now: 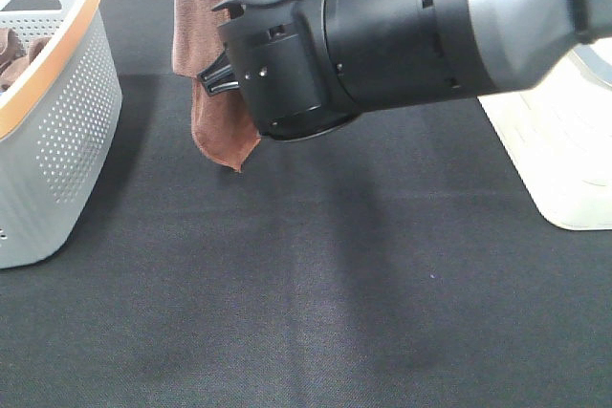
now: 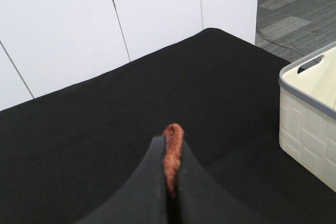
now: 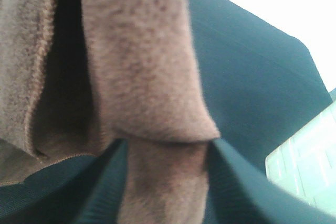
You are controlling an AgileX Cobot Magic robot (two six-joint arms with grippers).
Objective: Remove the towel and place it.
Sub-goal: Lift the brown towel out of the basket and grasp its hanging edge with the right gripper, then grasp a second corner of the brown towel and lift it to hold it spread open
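The brown towel [image 1: 206,74] hangs in folds above the black table, at the back left of centre. My left gripper [image 2: 172,142] is shut on a bunched edge of the towel [image 2: 173,153], which sticks up between its fingers. My right arm [image 1: 382,35] reaches across from the right and hides most of the cloth in the exterior view. In the right wrist view the towel [image 3: 147,77] fills the left half of the picture. A fold of it lies between the fingers of my right gripper [image 3: 165,182], whose jaws stand apart on either side of it.
A grey perforated basket [image 1: 67,131] with an orange rim stands at the left and has brown cloth [image 1: 11,54] in it. A cream basket [image 1: 564,160] [image 2: 310,129] stands at the right. Black cloth [image 1: 335,312] covers the table.
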